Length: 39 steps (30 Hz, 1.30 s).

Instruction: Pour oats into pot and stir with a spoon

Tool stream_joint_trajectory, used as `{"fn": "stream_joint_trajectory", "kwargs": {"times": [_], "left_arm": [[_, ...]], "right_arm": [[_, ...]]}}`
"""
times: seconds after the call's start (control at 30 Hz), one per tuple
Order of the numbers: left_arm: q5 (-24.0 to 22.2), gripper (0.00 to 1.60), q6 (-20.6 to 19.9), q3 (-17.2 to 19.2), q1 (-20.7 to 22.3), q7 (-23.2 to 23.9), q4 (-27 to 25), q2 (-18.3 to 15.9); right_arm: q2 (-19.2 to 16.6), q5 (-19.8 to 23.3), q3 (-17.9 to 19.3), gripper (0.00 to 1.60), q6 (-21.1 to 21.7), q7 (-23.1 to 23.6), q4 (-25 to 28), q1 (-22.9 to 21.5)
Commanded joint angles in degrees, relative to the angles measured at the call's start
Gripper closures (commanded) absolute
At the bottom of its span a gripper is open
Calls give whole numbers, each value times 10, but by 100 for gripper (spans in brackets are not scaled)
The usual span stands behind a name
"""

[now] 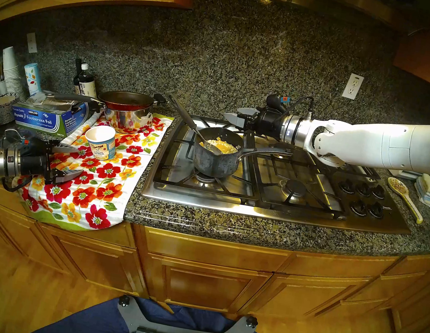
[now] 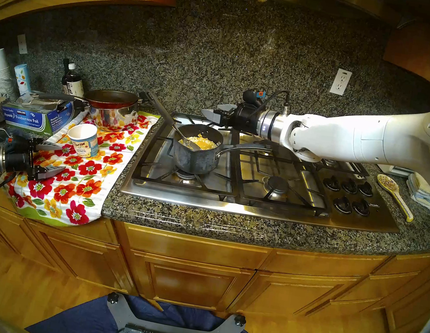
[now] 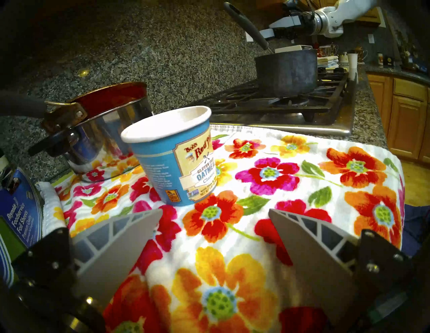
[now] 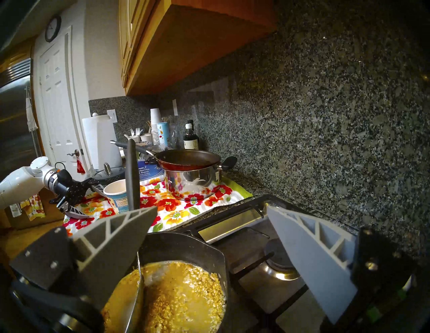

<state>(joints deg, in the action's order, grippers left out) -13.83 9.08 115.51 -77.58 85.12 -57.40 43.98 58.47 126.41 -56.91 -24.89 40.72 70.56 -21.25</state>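
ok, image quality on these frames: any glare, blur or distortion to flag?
Head views: heavy fisheye bowing the countertop, dark rim, glare along the cooktop front edge. Left wrist: oatmeal cup sharp, corners dark. Right wrist: pot and oats close and slightly soft, backsplash dim.

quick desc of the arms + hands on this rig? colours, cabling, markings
Both arms are glossy white shells ending in a silver wrist ring. Each hand, left hand and right hand, has a black body with two grey ribbed wedge fingers. A black cable loops at each wrist, with a small orange-and-blue tag on the camera mount.
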Motion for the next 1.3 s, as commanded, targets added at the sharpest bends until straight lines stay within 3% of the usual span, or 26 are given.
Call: {"fn": "stream_joint_trajectory", "kwargs": {"times": [0.0,0.57,0.67,1.27], "left_arm": [[-21,0,-9,-4,56,-1,20,-6],[-31,0,-21,-44,129,-1,76,-1],[-41,0,-41,-51,144,-1,92,3],[-49,0,-22,-94,180,-1,120,7]], "right_arm": [[2,2,12,0,-2,1,-4,-19],[2,2,12,0,-2,1,-4,-19],[2,2,12,0,-2,1,-4,-19],[2,3,12,0,-2,1,-4,-19]]}}
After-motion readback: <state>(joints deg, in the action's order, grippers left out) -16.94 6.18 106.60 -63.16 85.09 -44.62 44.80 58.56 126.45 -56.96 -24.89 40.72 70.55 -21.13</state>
